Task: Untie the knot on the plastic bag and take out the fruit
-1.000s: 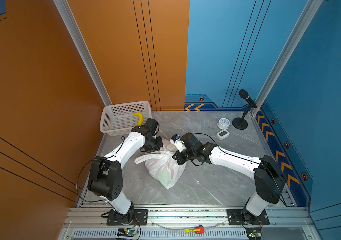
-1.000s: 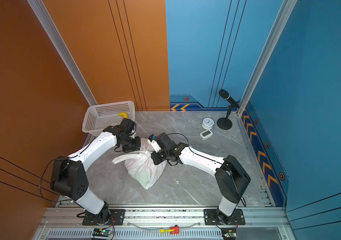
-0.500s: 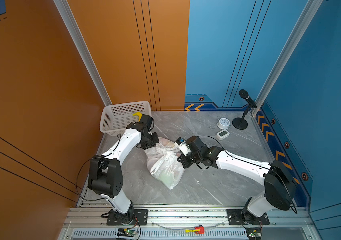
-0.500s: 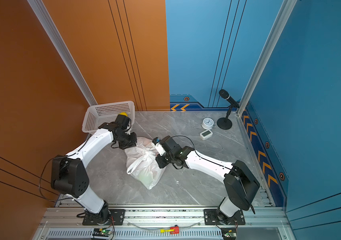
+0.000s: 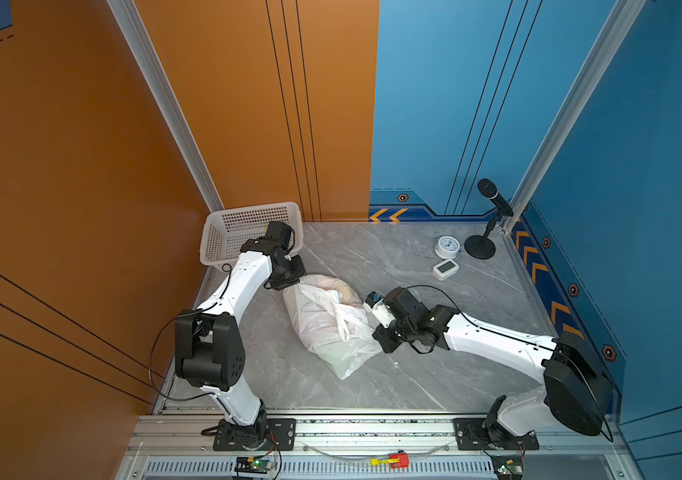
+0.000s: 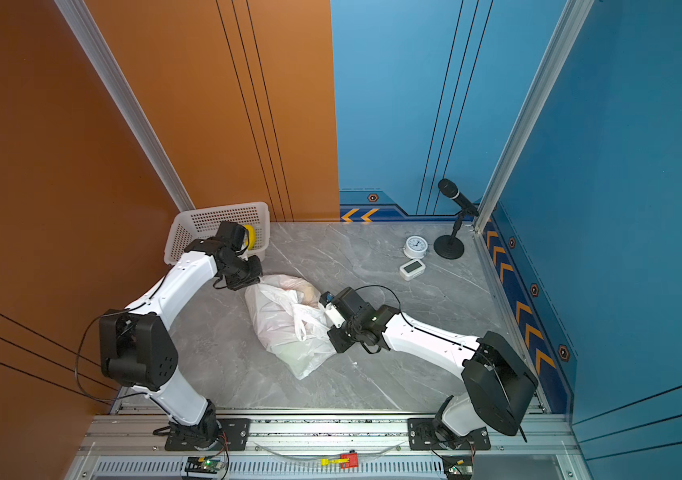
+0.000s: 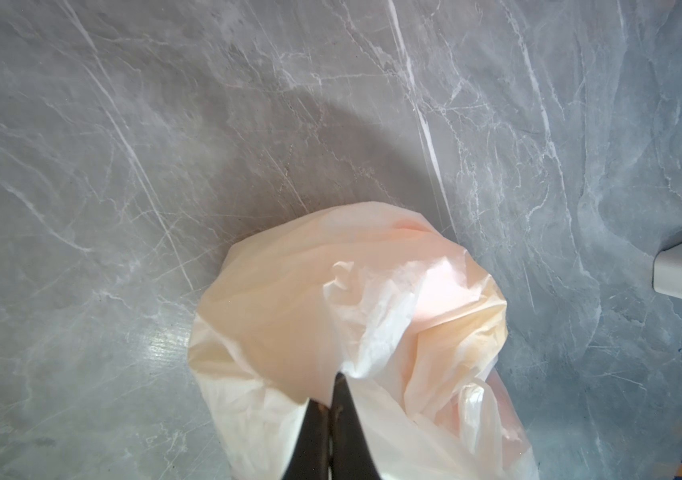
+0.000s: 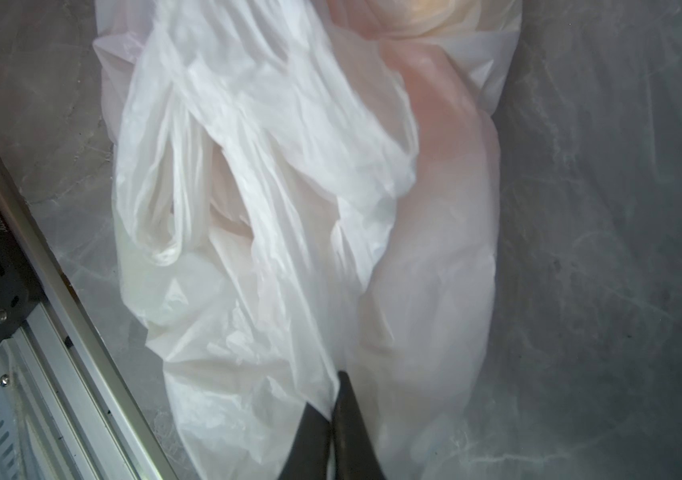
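The plastic bag (image 5: 322,332) is laid on the grey tabletop (image 5: 414,374) between the arms. Its long axis is run from a far end near the basket (image 5: 227,232) to a tapered tip pointed at the near rail. The fruit (image 5: 345,294) is seen through the film at the far end. The left gripper (image 7: 337,379) is clamped on film there, and the right gripper (image 8: 331,395) is pinched closed on the bag's right side. Compared with a second ago, the grippers are set farther apart.
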